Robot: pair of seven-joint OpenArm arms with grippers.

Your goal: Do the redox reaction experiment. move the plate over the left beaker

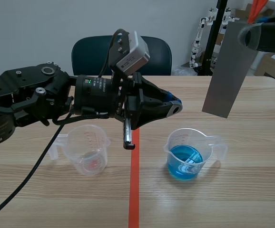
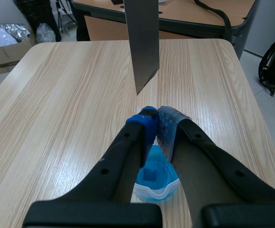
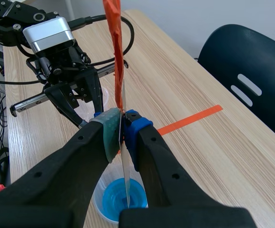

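The right claw (image 3: 122, 128) is clamped on the grey plate (image 1: 228, 71), pinching it near its upper part so the sheet hangs downward, clear of the tabletop (image 1: 251, 190). So the plate is picked up and off the surface, and that part of the job looks finished.

The carry across is not done. In the scene view the plate hangs on the right side of the tabletop, above the right beaker (image 1: 186, 156), which holds blue liquid. The right wrist view shows its lower end close over that beaker's mouth. The left beaker (image 1: 87, 151), clear plastic with no liquid I can make out, stands on the far side of the orange tape line (image 1: 133, 190), well apart from the plate.

The left claw (image 2: 155, 118) is closed with its pads meeting and nothing between them. It hangs above the tabletop between the two beakers, near the right one.

What is left, as I judge it, is to take the plate leftward past the tape line until it hangs over the left beaker. The left arm sits along that path and may need avoiding.
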